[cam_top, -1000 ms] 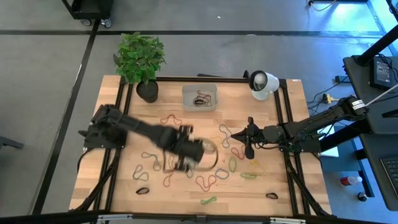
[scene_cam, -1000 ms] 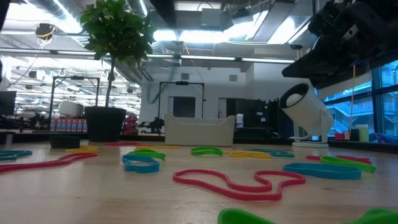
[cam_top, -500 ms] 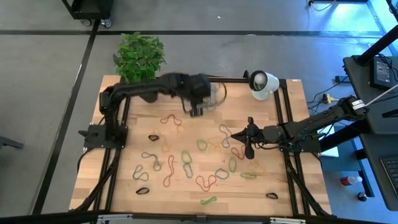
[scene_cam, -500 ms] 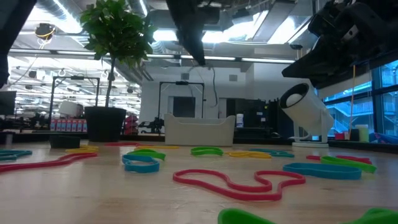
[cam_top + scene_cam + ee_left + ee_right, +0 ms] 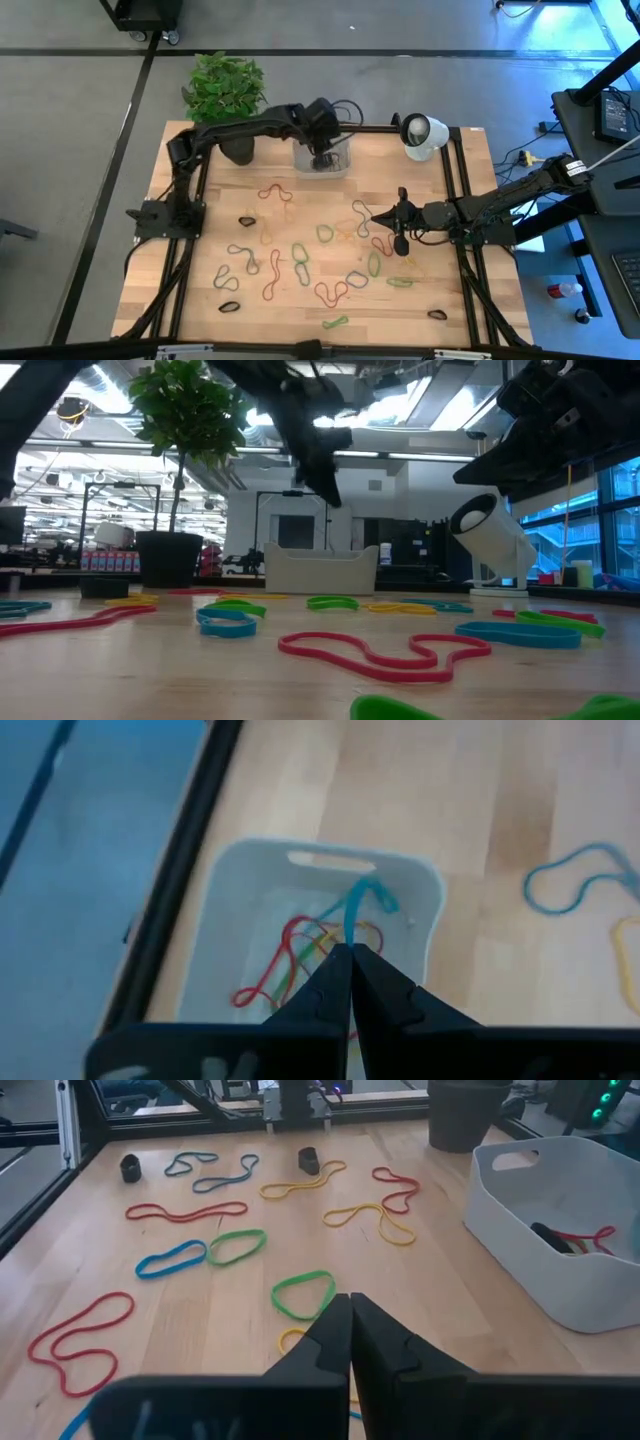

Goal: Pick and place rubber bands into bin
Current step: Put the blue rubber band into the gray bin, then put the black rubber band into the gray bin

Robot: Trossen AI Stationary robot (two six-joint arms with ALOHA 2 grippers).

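The bin (image 5: 300,150) stands at the table's far edge and holds several red and yellow rubber bands (image 5: 300,955). My left gripper (image 5: 322,158) is over the bin, shut on a blue-green rubber band (image 5: 358,905). It shows high in the low view (image 5: 322,485), above the bin (image 5: 320,570). My right gripper (image 5: 375,216) is shut and empty at the table's right middle, with loose rubber bands (image 5: 303,1293) lying flat on the wood before it. The bin also shows in the right wrist view (image 5: 560,1250). My left gripper pinches one end of the blue-green rubber band (image 5: 350,942) between its two fingertips, coming from above and pointing down into the bin. The band hangs slack below the fingers, over the bin's inside. I cannot tell whether its lower end (image 5: 380,898) touches the bin.
A black plant pot (image 5: 237,147) stands left of the bin and a white round lamp (image 5: 422,133) to its right. Many loose bands lie over the table's middle and near part, such as a red one (image 5: 275,192) and a black one (image 5: 437,314).
My left gripper has risen from the table's near middle with the band, swung toward the far edge and come over the bin, then dropped slightly and tipped downward. It has stayed shut. The band has been lifted clear of the table.
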